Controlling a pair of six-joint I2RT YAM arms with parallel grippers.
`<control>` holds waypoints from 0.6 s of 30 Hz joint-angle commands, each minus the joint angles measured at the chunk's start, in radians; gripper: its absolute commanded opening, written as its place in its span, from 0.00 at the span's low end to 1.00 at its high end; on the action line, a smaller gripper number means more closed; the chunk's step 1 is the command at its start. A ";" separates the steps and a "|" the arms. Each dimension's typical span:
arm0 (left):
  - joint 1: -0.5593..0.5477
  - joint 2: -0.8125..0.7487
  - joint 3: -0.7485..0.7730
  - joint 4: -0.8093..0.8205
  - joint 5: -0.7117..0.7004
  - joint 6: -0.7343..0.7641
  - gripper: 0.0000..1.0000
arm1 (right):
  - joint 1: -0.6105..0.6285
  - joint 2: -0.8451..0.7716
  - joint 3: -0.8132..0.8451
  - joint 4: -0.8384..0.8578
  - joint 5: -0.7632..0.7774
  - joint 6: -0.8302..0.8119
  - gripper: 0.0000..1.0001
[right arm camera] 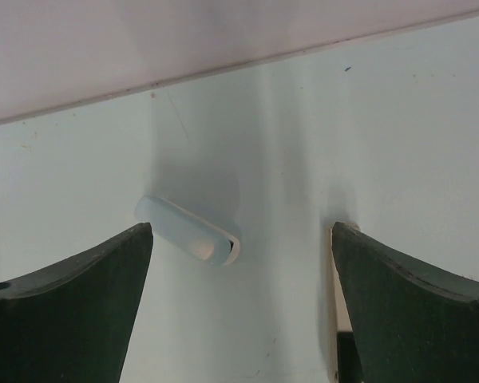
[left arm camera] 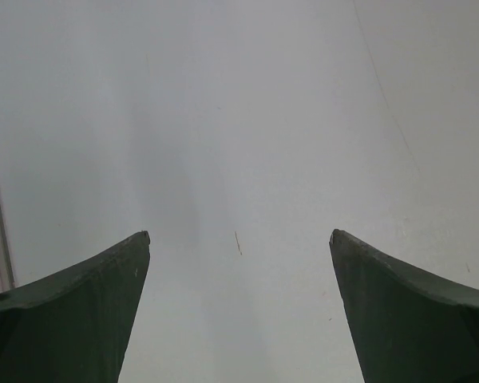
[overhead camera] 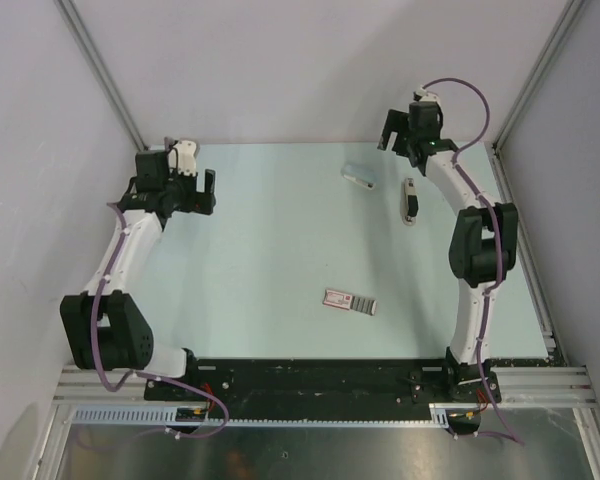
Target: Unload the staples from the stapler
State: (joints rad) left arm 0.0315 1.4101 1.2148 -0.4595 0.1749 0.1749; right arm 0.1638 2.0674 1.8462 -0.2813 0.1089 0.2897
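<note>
we saw stapler lying just near of right gripper, long axis near-far, well apart from left gripper; both claws gaped wide, holding nothing

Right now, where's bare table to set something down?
Wide bare stretch between the left gripper and the pink-and-grey packet. Crowded far right: the stapler and a pale clear piece lie close by the right gripper.
</note>
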 commanded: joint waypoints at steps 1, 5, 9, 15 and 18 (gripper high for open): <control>0.006 0.029 0.057 0.004 -0.008 0.018 1.00 | 0.049 0.083 0.125 0.015 0.045 -0.086 0.99; 0.008 0.068 0.083 0.005 0.015 0.009 1.00 | 0.067 0.193 0.269 -0.010 0.075 -0.179 0.99; 0.007 0.089 0.091 0.017 0.043 -0.004 0.99 | 0.062 0.286 0.382 0.007 0.031 -0.242 0.99; 0.006 0.099 0.067 0.046 0.046 -0.011 0.99 | 0.031 0.368 0.435 0.078 -0.131 -0.285 0.99; 0.004 0.094 0.050 0.060 0.038 -0.007 1.00 | 0.017 0.422 0.482 0.050 -0.193 -0.323 0.97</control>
State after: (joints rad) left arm 0.0330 1.5112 1.2594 -0.4431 0.1947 0.1749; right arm 0.2077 2.4287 2.2379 -0.2523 0.0273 0.0353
